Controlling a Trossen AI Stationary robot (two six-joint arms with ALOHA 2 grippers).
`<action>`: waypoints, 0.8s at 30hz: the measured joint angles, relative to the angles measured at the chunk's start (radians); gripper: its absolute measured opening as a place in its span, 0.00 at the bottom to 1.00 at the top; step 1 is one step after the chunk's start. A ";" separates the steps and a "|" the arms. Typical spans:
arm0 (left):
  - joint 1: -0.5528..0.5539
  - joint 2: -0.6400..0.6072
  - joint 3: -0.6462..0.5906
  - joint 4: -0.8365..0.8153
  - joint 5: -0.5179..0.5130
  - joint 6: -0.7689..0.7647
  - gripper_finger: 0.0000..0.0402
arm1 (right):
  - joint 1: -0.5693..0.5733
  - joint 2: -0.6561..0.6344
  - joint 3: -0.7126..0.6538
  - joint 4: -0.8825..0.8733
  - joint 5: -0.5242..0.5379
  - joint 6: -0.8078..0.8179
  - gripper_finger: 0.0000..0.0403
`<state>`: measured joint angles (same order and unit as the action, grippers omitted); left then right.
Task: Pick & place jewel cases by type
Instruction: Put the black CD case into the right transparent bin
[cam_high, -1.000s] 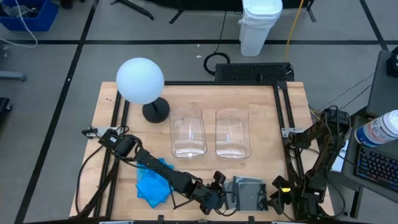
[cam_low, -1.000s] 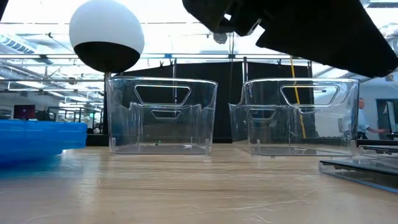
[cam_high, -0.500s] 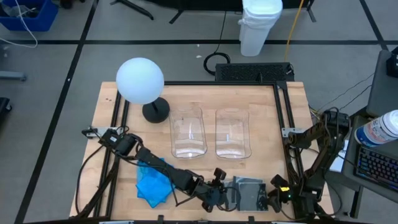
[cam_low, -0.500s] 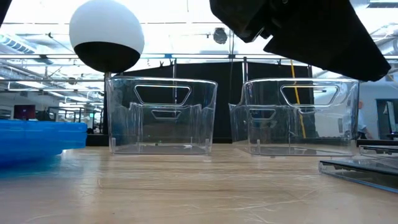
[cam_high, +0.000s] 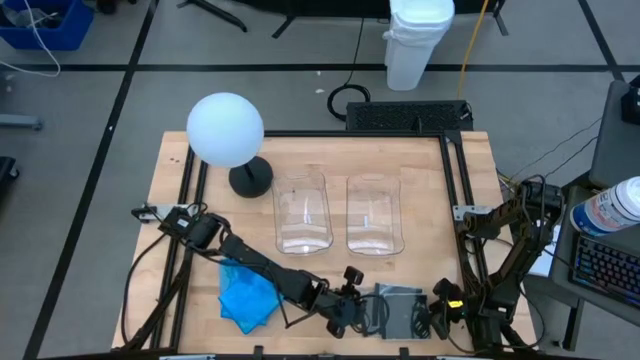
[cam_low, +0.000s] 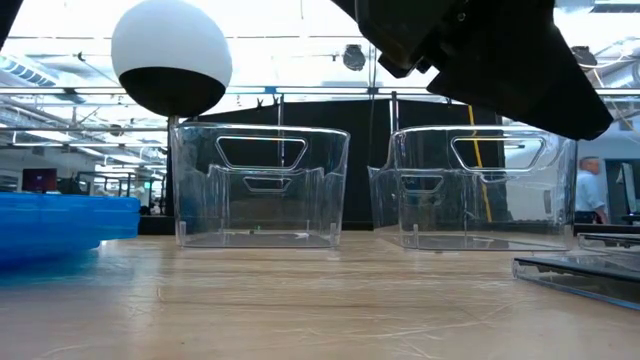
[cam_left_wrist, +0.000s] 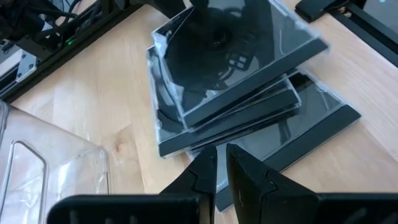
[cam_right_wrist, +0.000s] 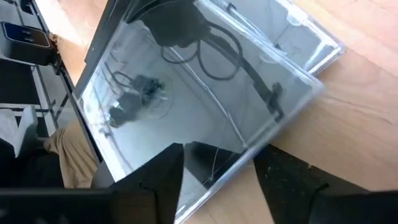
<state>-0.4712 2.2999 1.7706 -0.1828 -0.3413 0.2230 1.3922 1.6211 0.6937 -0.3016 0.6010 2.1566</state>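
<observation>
Currently at the table's (cam_high: 420, 160) near edge: stack of dark jewel cases (cam_high: 400, 308), flat on the wood. Right gripper (cam_right_wrist: 214, 171) against it, fingers closing around the top case's edge. Left gripper (cam_left_wrist: 219, 167) just beside the stack, fingers nearly together, empty. Blue jewel cases (cam_high: 247, 293) piled toward the near left corner.

A grey floor (cam_high: 80, 110) crossed by black lines surrounds the wooden table (cam_high: 470, 170); a white bin (cam_high: 420, 45) stands beyond.
</observation>
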 joint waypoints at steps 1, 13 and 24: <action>0.000 0.000 0.000 0.000 0.000 0.000 0.11 | 0.000 0.000 0.000 -0.002 0.000 -0.003 0.40; 0.001 0.000 0.000 -0.007 0.000 -0.019 0.11 | 0.000 0.002 0.000 -0.008 0.002 -0.019 0.12; 0.001 0.000 0.000 -0.008 0.008 -0.019 0.11 | -0.002 -0.032 0.000 0.001 0.006 -0.026 0.08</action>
<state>-0.4706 2.3001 1.7706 -0.1906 -0.3331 0.2035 1.3899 1.5895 0.6937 -0.3008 0.6071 2.1304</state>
